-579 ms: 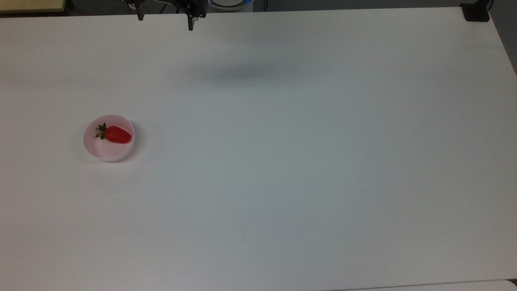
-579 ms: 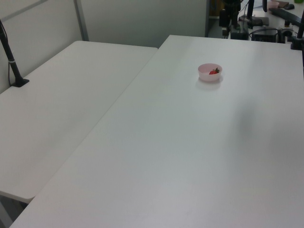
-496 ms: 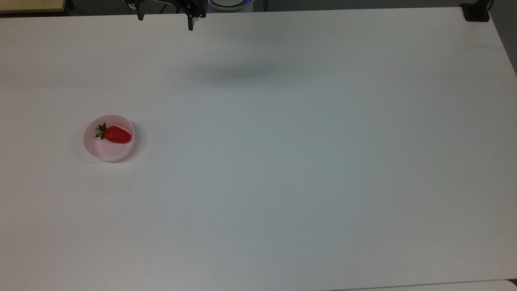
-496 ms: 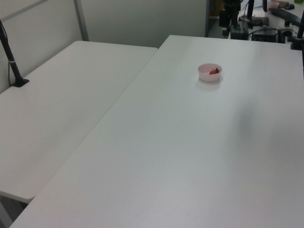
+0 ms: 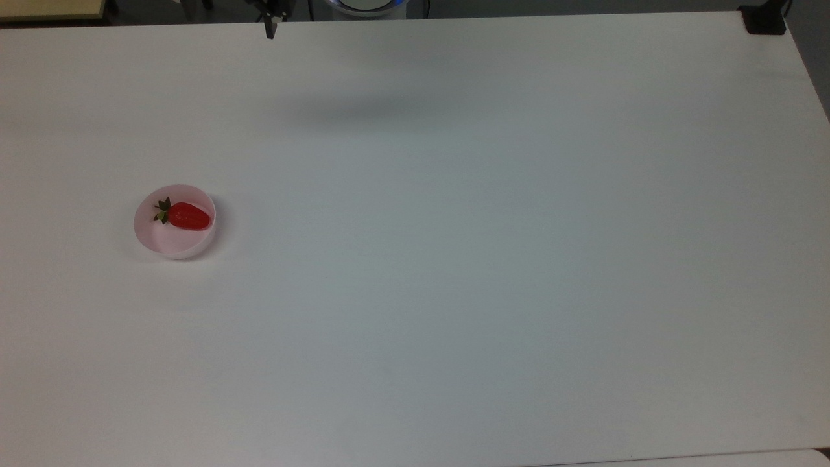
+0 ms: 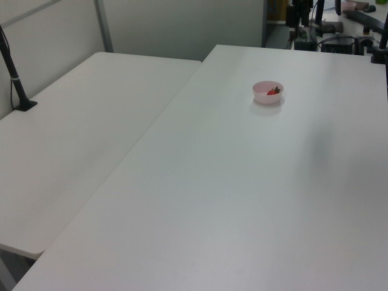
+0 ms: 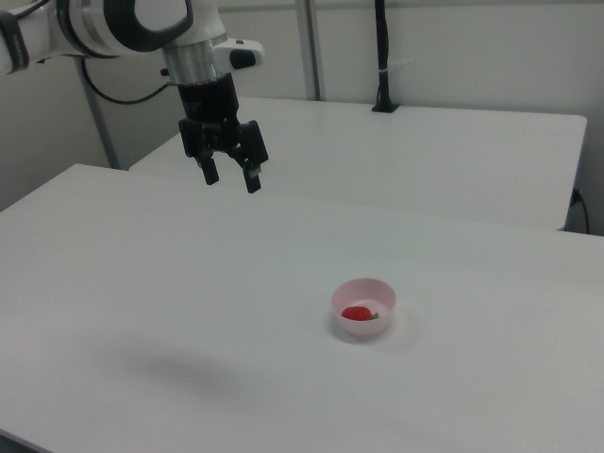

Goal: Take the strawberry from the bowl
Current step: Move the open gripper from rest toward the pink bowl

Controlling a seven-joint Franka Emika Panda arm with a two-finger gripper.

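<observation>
A glossy red strawberry (image 5: pixel 188 216) with a dark green cap lies inside a small pale pink bowl (image 5: pixel 148 235) on the white table, at the top view's left. The left view has the bowl (image 6: pixel 267 97) far back with the strawberry (image 6: pixel 272 91) in it. In the right view the bowl (image 7: pixel 364 327) sits right of centre holding the strawberry (image 7: pixel 356 312). My gripper (image 7: pixel 231 177) hangs open and empty high above the table, up and to the right view's left of the bowl, well apart from it. One fingertip (image 5: pixel 269 31) pokes in at the top view's upper edge.
A second white table (image 6: pixel 91 121) adjoins on the left view's left, with a black post (image 6: pixel 15 79) clamped to it. A black clamp (image 5: pixel 765 19) sits at the top view's upper right corner. The white arm (image 7: pixel 113 24) reaches in from the right view's upper left.
The gripper has shifted toward the top view's left and further up past its upper edge. Bowl and strawberry have not moved.
</observation>
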